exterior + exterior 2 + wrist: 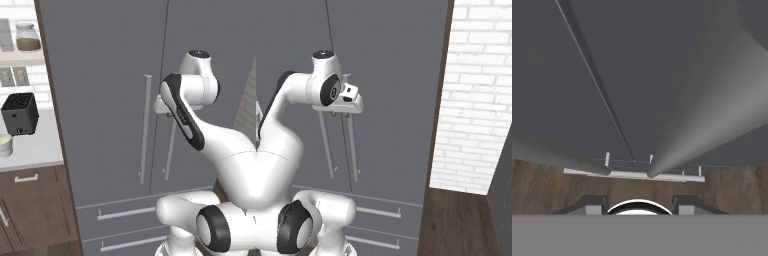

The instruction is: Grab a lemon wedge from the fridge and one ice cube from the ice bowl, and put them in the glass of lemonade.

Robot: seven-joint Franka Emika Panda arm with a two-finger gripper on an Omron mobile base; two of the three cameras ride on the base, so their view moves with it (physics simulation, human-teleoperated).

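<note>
The grey fridge (110, 75) (391, 75) (587, 100) stands with both doors shut, so the lemon wedge is hidden. My gripper (341, 114) (642, 205) points down along the door front, level with the tops of the two long bar handles. The left handle (145, 130) and the right handle (171, 150) (712, 115) run down on either side of it. Its fingertips (594, 204) stand apart with nothing between them. The glass of lemonade (5, 146), a small pale cup, sits on the counter far to the left. The ice bowl is out of view.
A black toaster (20, 114) stands on the white counter (37, 150) left of the fridge, above brown drawers (30, 200). A jar (27, 37) sits on a shelf. Two fridge drawers (125, 212) lie below the doors. A white brick wall (476, 100) and wood floor (456, 225) are to the right.
</note>
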